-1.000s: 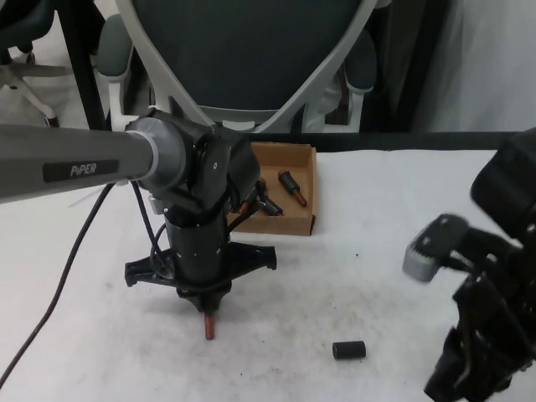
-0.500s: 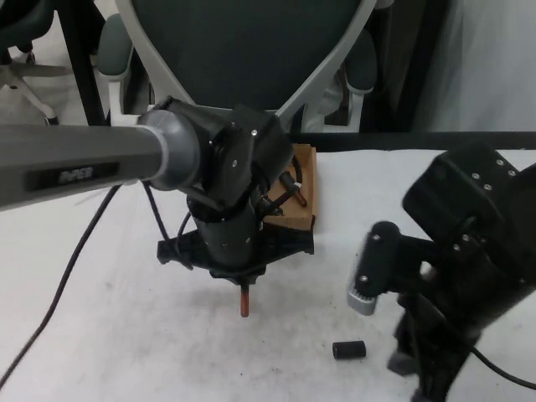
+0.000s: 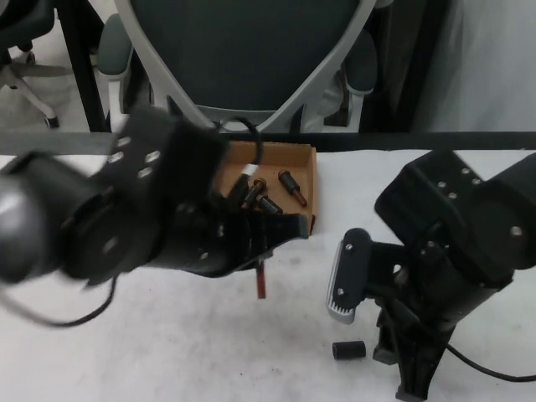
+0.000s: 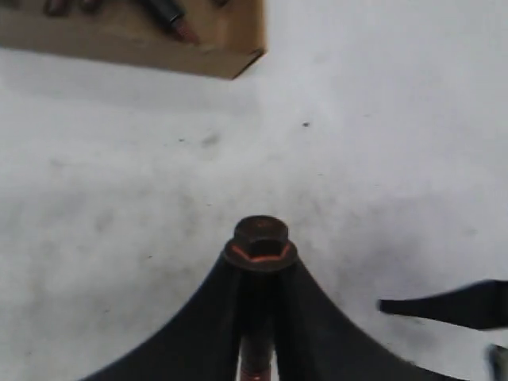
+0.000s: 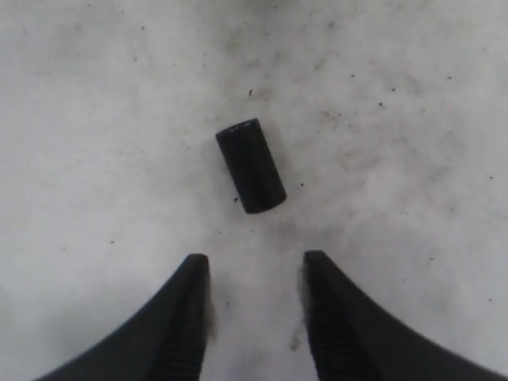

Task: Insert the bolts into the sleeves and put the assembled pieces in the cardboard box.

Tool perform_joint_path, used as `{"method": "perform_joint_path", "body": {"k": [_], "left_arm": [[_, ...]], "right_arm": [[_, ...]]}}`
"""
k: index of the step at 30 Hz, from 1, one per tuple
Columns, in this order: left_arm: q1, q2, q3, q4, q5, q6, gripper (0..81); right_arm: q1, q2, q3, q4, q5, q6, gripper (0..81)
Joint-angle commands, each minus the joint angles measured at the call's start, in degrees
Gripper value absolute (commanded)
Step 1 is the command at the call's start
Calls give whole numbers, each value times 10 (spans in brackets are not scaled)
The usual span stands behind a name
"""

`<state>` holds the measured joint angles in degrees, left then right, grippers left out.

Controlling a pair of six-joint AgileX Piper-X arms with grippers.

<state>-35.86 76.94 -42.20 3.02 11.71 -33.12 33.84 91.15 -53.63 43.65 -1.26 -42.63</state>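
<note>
My left gripper (image 4: 260, 274) is shut on a rusty bolt (image 4: 259, 244), whose hex head sticks out past the fingertips. In the high view the same bolt (image 3: 260, 280) hangs below the left arm, above the white bench just in front of the cardboard box (image 3: 303, 182). A black sleeve (image 5: 250, 164) lies on the bench straight ahead of my right gripper (image 5: 252, 270), which is open and a short way from it. The sleeve (image 3: 349, 349) rests near the front of the bench, beside the right arm. Several assembled pieces (image 3: 292, 188) lie inside the box.
The box corner (image 4: 238, 55) stands beyond the held bolt. A finger of the other gripper (image 4: 444, 303) pokes into the left wrist view. Behind the bench there is an office chair (image 3: 251, 59). Bare white bench (image 3: 126, 352) spreads at the front left.
The left arm has carried the bolt rightward and lifted it toward the box front. The right arm has swung in from the right and come down beside the sleeve.
</note>
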Motion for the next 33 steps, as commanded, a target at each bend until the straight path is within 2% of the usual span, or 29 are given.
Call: {"method": "perform_joint_path", "body": {"k": [1,9,20,33], "left_arm": [[-2,-20,9,-43,19,3,8],[-2,-120,136,-251,119,6,8],[-2,-182,261,-354,134,-17,8],[-1,-182,274,-385,145,-30,8]], "right_arm": [[5,16,-16,12,6,-25,375],[18,32,-41,20,13,-40,375],[28,51,-59,8,9,-32,375],[33,121,-59,-25,-16,-11,375]]}}
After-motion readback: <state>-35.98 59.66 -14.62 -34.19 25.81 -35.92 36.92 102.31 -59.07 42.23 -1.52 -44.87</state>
